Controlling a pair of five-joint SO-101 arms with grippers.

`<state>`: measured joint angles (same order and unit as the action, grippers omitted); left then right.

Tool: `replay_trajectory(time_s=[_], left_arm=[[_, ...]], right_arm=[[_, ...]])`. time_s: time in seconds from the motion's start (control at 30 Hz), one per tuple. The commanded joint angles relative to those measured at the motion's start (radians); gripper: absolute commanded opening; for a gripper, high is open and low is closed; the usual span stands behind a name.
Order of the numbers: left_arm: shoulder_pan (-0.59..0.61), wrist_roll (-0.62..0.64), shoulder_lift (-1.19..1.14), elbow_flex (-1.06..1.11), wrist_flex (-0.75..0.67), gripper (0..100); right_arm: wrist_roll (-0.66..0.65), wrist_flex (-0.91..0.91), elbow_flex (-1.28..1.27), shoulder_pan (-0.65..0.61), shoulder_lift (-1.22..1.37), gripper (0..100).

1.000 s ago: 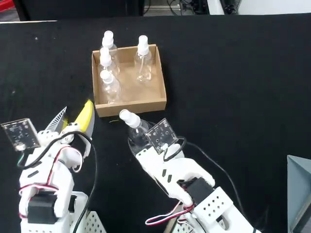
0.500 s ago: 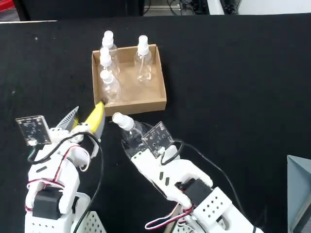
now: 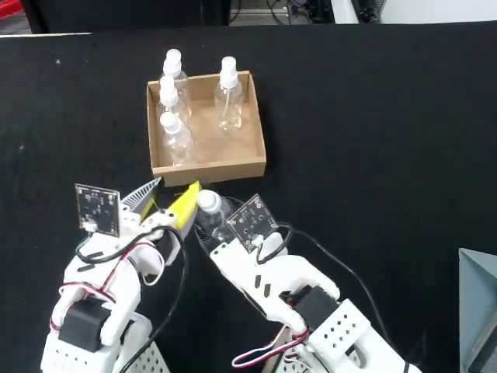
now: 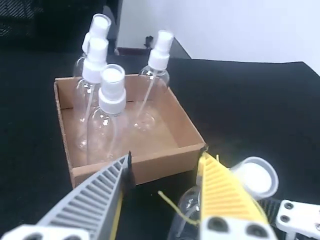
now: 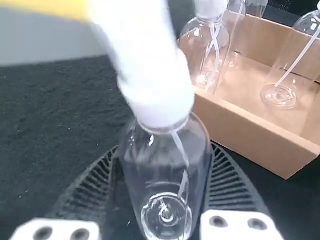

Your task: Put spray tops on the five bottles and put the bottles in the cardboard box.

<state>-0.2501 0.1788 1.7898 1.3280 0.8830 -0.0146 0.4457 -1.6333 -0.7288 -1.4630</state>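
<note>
High view, the box: four bottles (image 3: 227,97) with their white tops on stand upright in the cardboard box (image 3: 210,171), three down one side and one at the far opposite corner. That leaves bare floor near the front wall, room enough for a fifth by the look of it.
Last bottle: the last bottle (image 3: 214,221) is just outside the box's front wall, over the black tabletop (image 3: 373,116), close enough for a short carry in.
Right end effector: the right end effector (image 3: 216,228) is closed round the clear body, low down. I'd say that leaves the neck free to be worked on.
Left end effector: the left end effector (image 3: 177,186) is half open and holds nothing. Its yellow finger (image 3: 186,203) lies right beside the spray top (image 4: 255,175), and its grey finger (image 3: 144,194) is off toward the box.
Spray top: it sits on the neck with its tube down inside; whether it is fully seated I can't tell.
Step, as I read it: one arm steadies while the other comes in to seat the top.
</note>
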Motion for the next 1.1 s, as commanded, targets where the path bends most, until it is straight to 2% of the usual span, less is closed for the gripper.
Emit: replay_trajectory(time_s=[0.0, 0.43, 0.6, 0.77, 0.9, 1.07], left_arm=[[-0.033, -0.015, -0.003, -0.016, 0.003, 20], [-0.022, -0.023, -0.002, -0.038, 0.003, 20], [-0.022, -0.023, -0.002, -0.094, 0.066, 20], [-0.022, -0.028, -0.002, -0.119, 0.063, 20], [-0.022, -0.1, -0.002, -0.157, 0.064, 20], [0.068, -0.118, -0.002, -0.189, 0.066, 20]], right_arm=[[0.006, -0.021, 0.073, -0.018, -0.024, 14.9], [0.009, -0.02, 0.065, -0.012, -0.024, 14.9], [0.009, -0.018, 0.064, -0.012, -0.022, 14.9], [0.009, -0.018, 0.054, -0.012, -0.022, 14.9], [0.009, -0.018, 0.041, -0.011, -0.022, 14.9], [0.009, -0.018, 0.038, -0.011, -0.022, 14.9]])
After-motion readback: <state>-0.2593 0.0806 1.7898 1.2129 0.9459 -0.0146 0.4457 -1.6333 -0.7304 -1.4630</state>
